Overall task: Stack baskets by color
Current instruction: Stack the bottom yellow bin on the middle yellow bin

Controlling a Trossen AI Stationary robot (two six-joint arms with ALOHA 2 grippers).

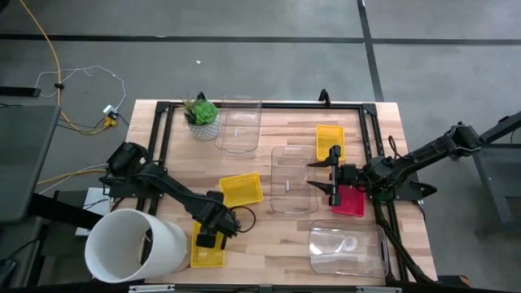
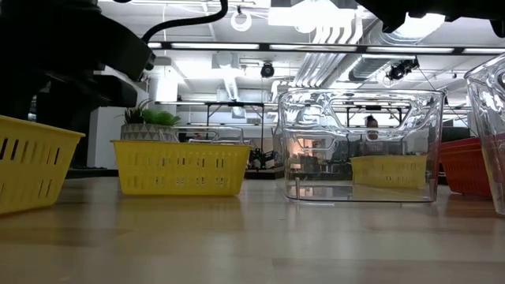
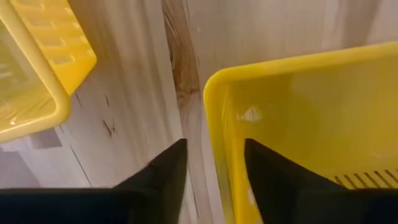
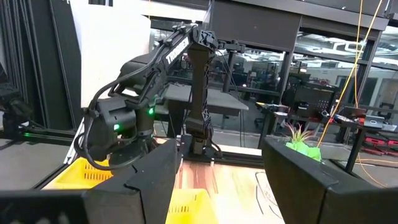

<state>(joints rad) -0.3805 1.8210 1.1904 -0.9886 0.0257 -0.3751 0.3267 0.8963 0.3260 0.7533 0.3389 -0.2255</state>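
A yellow mesh basket (image 1: 207, 252) stands on its base at the table's near left. My left gripper (image 1: 210, 240) points down over the basket's far end and is open. One finger (image 3: 165, 171) stands outside the end wall (image 3: 214, 118) and the other (image 3: 273, 174) stands inside it. A strip of bare wood shows between the outer finger and the wall. A second yellow basket (image 1: 242, 190) sits just beyond, and a third (image 1: 330, 141) at the far right. My right gripper (image 1: 332, 175) hovers open, pointing level, beside a pink-red basket (image 1: 350, 200).
Clear baskets stand at the far middle (image 1: 239, 126), the centre (image 1: 291, 179) and the near right (image 1: 348, 248). A big white tub (image 1: 134, 247) lies right beside the near-left yellow basket. A small plant (image 1: 201, 114) stands at the far left.
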